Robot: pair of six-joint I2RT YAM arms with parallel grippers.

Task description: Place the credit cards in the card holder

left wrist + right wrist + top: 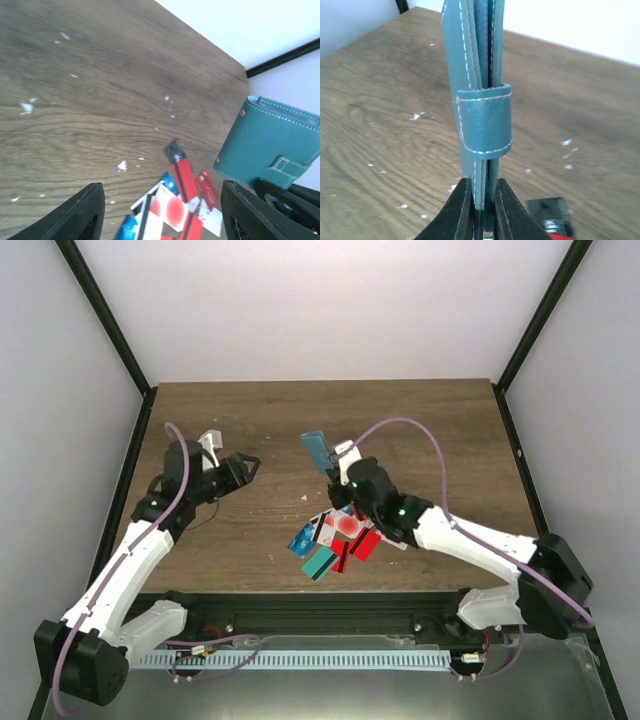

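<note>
The card holder (315, 450) is a closed teal-blue wallet with a strap, held upright on edge above the table. My right gripper (334, 468) is shut on its lower edge; the right wrist view shows the holder (480, 100) pinched between the fingers (482, 212). The credit cards (340, 535) lie in a loose overlapping pile of red, white, blue and teal-green just in front of the right gripper. My left gripper (248, 466) is open and empty, left of the holder. In the left wrist view, its wide-open gripper (162, 220) faces the cards (180, 200) and the holder (270, 145).
The wooden table (250, 420) has small white flecks on it. Black frame posts (110, 330) and white walls enclose the sides and back. A black-ended red card (547, 215) shows at the lower right of the right wrist view.
</note>
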